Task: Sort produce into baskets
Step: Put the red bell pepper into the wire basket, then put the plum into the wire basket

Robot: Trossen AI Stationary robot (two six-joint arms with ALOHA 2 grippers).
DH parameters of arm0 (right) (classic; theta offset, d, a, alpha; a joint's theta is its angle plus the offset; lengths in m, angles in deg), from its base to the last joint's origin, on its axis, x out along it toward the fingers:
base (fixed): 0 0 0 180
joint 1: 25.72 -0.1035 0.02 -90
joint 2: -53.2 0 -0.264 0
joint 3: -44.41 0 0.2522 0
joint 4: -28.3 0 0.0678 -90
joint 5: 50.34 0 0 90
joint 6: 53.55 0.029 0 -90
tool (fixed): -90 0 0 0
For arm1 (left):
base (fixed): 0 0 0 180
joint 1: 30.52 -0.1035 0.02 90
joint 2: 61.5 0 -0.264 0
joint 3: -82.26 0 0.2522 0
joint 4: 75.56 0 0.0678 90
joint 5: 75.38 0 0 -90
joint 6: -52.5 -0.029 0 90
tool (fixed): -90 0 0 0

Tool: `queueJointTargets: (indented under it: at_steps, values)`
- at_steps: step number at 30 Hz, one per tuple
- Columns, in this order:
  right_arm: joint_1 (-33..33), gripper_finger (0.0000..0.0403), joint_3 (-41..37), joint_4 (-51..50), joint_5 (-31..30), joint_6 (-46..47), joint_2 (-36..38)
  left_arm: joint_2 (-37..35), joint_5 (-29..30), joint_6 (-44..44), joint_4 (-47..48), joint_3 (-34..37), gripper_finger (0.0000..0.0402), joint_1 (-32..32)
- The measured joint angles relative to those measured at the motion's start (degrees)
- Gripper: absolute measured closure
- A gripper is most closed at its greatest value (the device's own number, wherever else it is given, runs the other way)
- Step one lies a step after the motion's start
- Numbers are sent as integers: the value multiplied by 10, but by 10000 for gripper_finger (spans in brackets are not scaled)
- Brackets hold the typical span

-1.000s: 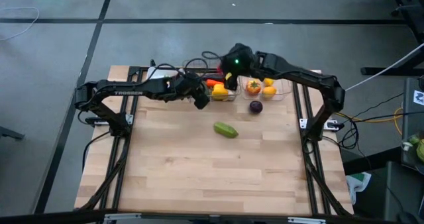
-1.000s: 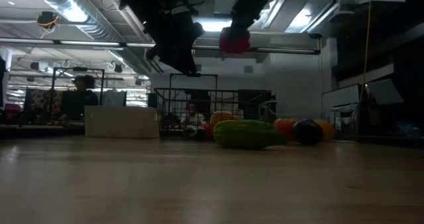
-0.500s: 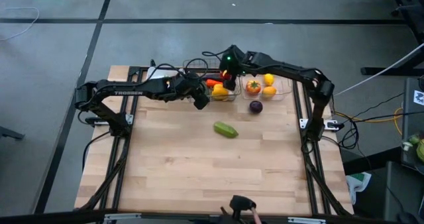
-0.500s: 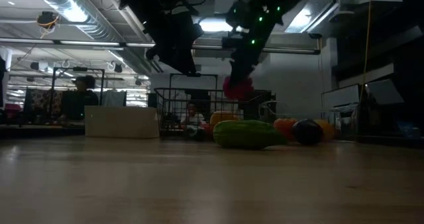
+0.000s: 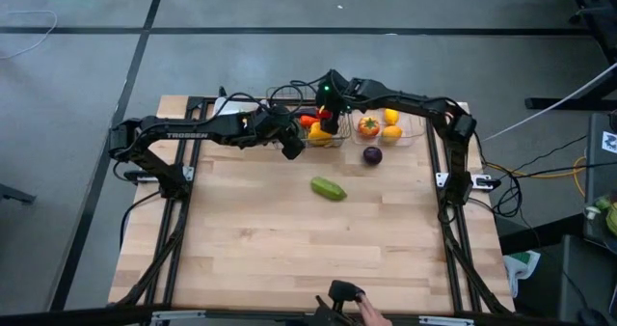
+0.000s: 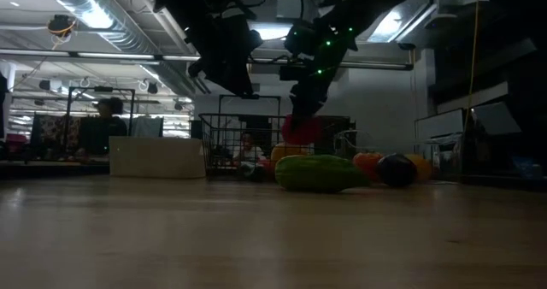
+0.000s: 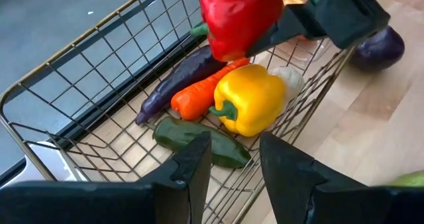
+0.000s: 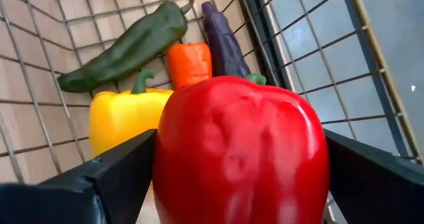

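While the right gripper (image 7: 291, 25) hangs over the wire-mesh basket (image 7: 79, 85) at the table's far edge, its jaws stand wide and clamp a red bell pepper (image 8: 242, 154) between them, probably so the pepper can drop in among the other vegetables. Four pieces lie in that basket: one yellow bell pepper (image 7: 252, 101), one carrot (image 7: 202, 95), one purple eggplant (image 7: 175, 81) and one dark green pepper (image 7: 199, 141); a pale piece behind the yellow pepper is too hidden to name. The left gripper (image 5: 292, 145) waits just near-left of the basket, its fingers (image 7: 189, 171) partly apart and holding nothing. In the clear bin (image 5: 413, 133) to the right sit three fruits, one orange (image 5: 368, 126) with a green top and two yellow ones (image 5: 390, 123). Two pieces are still unsorted on the wooden table (image 5: 289, 239): one purple onion (image 5: 372, 155) just near of the bin and one green cucumber (image 5: 328, 188) nearer the middle.
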Motion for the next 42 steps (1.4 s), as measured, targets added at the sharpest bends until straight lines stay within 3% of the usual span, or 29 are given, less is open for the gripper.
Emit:
queueJointTargets:
  at_steps: [18,31,42]
  values:
    - [0,10,3,-8,37,-10,-1,0,0,0,0,0,276,0]
    - [0,13,117,-292,68,36,73,0,0,0,0,0,276,0]
    - [-1,13,107,-479,111,104,159,0,0,-2,0,0,276,0]
